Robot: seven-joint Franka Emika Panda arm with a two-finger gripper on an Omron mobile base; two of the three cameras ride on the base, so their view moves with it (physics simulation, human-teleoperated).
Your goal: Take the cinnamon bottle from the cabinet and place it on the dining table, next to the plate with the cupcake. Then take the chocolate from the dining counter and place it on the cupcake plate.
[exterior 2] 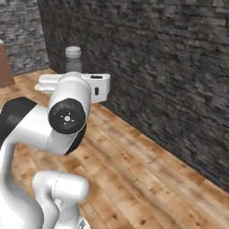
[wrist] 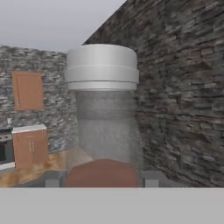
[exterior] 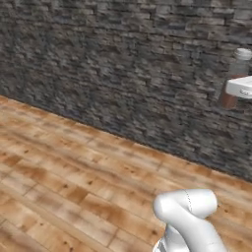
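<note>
My gripper (wrist: 103, 178) is shut on the cinnamon bottle (wrist: 105, 109), a clear bottle with a grey cap and brown powder at the bottom. It stands upright between the two fingertips (wrist: 54, 178). From the left base the cinnamon bottle (exterior: 237, 74) hangs in the air at the right edge, before the stone wall, with the white hand of the gripper (exterior: 232, 91) around its lower part. From the right base the bottle's cap (exterior 2: 73, 53) rises above the hand, behind the arm's elbow. The plate, cupcake, chocolate and dining table are out of view.
A dark stone wall (exterior: 123, 64) runs along the right side over a wooden plank floor (exterior: 74, 167). Far off stand a wooden wall cabinet (wrist: 28, 89) and a white-topped base cabinet (wrist: 29, 146).
</note>
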